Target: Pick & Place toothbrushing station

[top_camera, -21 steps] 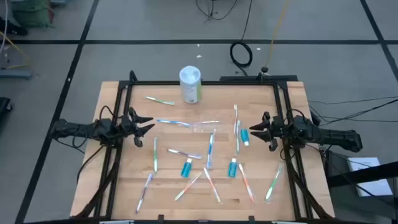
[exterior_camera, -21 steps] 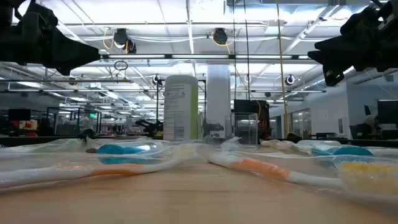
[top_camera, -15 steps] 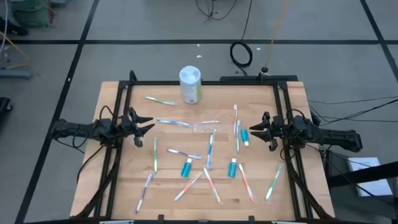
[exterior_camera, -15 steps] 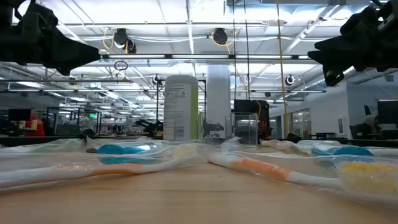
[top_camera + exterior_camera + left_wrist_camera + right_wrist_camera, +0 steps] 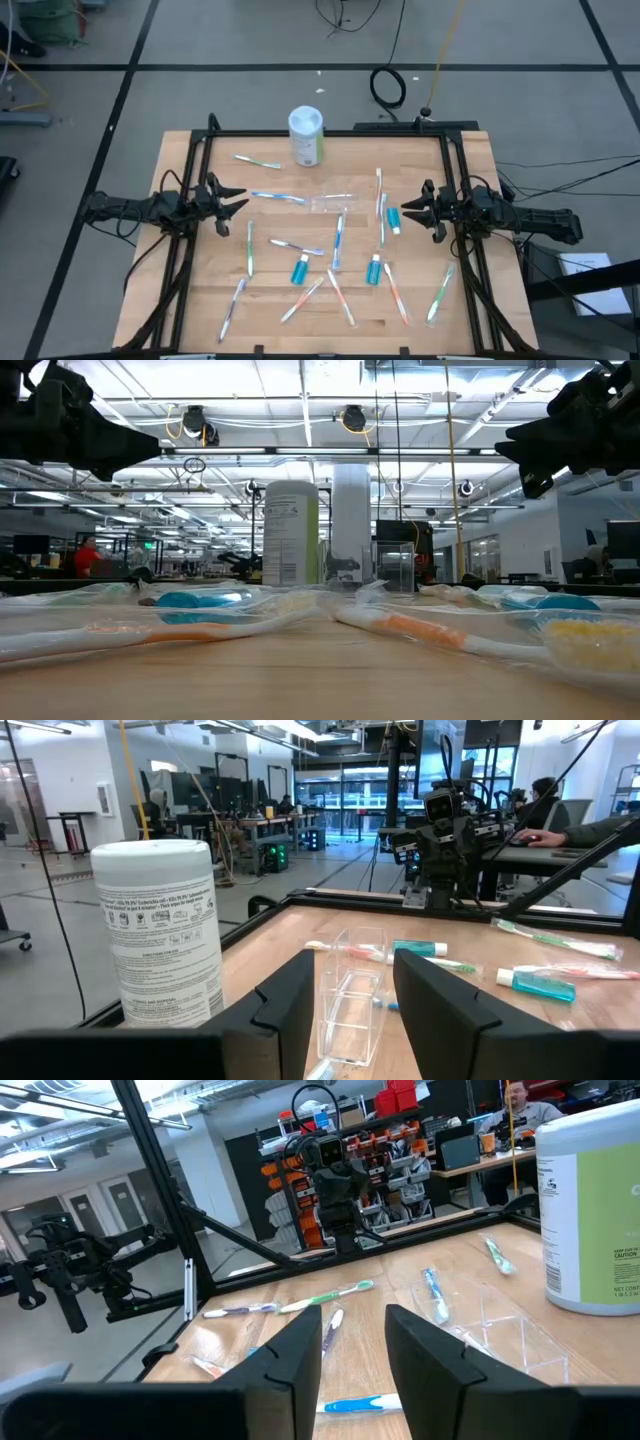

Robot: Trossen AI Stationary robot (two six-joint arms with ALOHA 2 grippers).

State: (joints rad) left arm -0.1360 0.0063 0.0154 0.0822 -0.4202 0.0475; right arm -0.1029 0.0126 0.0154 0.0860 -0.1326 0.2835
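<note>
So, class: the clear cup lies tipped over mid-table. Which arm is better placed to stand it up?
Probably left. The left gripper hovers open at the table's left side, and its wrist view looks straight at the clear cup. The right gripper, also open, has a toothpaste tube lying between it and the cup.

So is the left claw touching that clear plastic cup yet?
Apart. The high view shows a toothbrush lying between the left gripper and the clear cup.

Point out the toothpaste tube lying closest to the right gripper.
It is the teal toothpaste tube just off the right gripper. The other two tubes lie farther toward the table's front.
</note>
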